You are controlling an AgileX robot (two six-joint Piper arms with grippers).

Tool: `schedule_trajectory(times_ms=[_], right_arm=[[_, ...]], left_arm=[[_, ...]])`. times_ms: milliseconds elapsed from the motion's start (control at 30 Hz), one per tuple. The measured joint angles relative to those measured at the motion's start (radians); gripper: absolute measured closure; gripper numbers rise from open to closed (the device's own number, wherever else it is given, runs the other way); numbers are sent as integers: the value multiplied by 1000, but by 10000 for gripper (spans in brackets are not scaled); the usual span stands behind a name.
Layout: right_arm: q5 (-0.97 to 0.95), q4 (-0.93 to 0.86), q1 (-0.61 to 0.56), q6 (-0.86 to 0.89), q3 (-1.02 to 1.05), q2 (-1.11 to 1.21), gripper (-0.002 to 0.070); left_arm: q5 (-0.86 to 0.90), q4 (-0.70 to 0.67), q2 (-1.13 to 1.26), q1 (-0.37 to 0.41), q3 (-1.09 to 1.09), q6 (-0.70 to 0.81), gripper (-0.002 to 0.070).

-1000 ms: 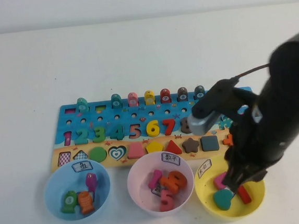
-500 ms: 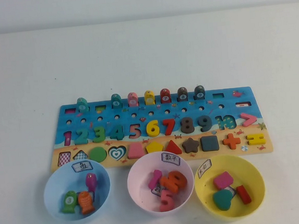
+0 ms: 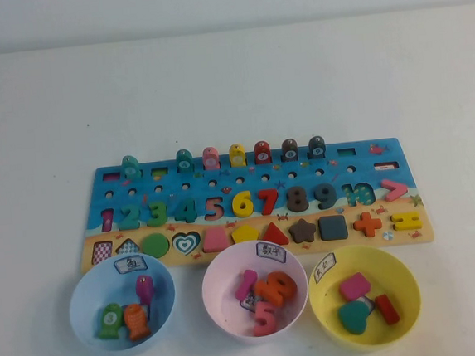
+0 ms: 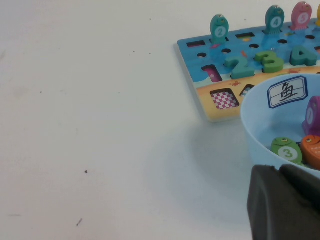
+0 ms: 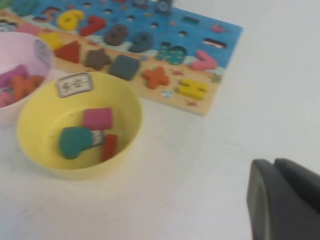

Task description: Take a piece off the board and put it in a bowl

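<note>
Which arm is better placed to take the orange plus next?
Probably right: the right gripper, shut, is near the yellow bowl and orange plus; the left gripper is by the blue bowl.

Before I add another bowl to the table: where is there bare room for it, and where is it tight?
Free: the wide tabletop beyond the board, and the flanks left and right of it. Crowded: the near row, where the blue bowl, pink bowl and yellow bowl sit close under the board. The left gripper waits by the blue bowl, the right gripper right of the yellow, shut.

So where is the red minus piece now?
In the high view, the red piece lies inside the yellow bowl at front right, beside the teal heart.
</note>
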Motion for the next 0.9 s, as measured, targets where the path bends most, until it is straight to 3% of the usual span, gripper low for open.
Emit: schedule_trajectory(times_ms=[167, 333, 900], right_arm=[[-75, 9, -225, 0, 113, -136, 692], [-142, 98, -369, 0, 195, -274, 692], [-425, 165, -390, -44, 390, -323, 692]], left_arm=[[0, 0, 0, 0, 0, 0, 680], [0, 0, 0, 0, 0, 0, 680], [0, 0, 0, 0, 0, 0, 680]])
